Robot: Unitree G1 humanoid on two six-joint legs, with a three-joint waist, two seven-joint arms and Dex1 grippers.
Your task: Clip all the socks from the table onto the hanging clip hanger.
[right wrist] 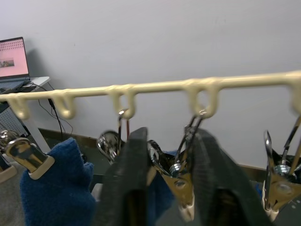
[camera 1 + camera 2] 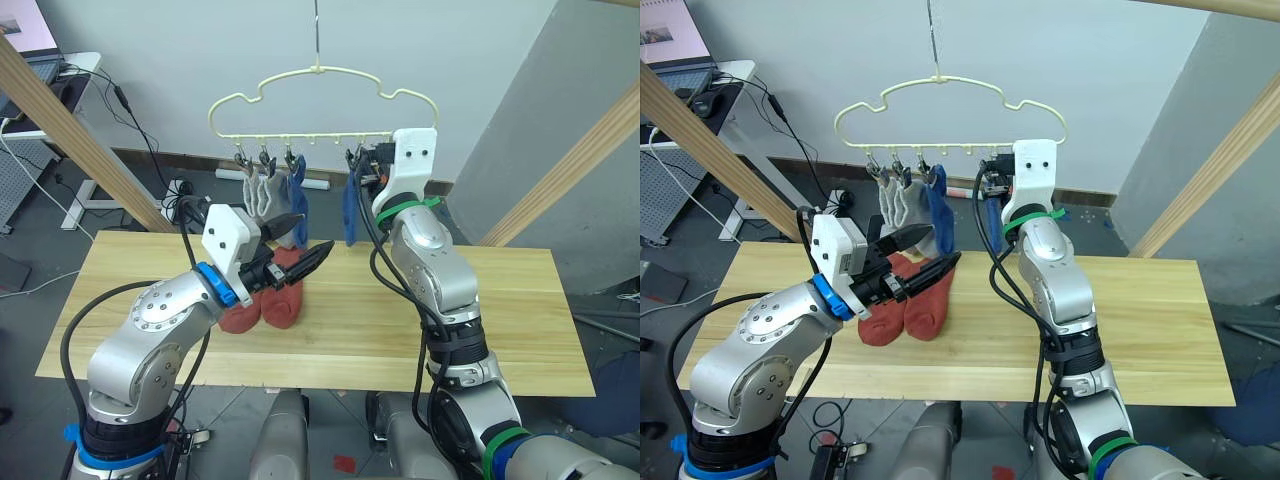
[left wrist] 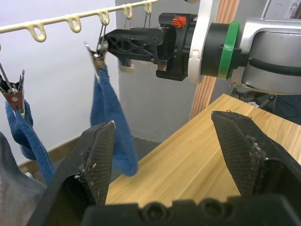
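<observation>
Clip hanger [image 2: 322, 100] holds two grey socks [image 2: 258, 190] and two blue socks [image 2: 298, 192]; two rust-red socks [image 2: 262, 300] lie on the table [image 2: 500, 300] under the spread-open left gripper [image 2: 300, 245]; right gripper [image 1: 171, 176] pinches a clip [image 1: 181, 176].

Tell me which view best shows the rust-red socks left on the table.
Right eye view: both rust-red socks lie side by side on the table, partly behind the left gripper. Left eye view hides more of them behind that arm. Left wrist view shows bare tabletop and hanging blue socks.
</observation>
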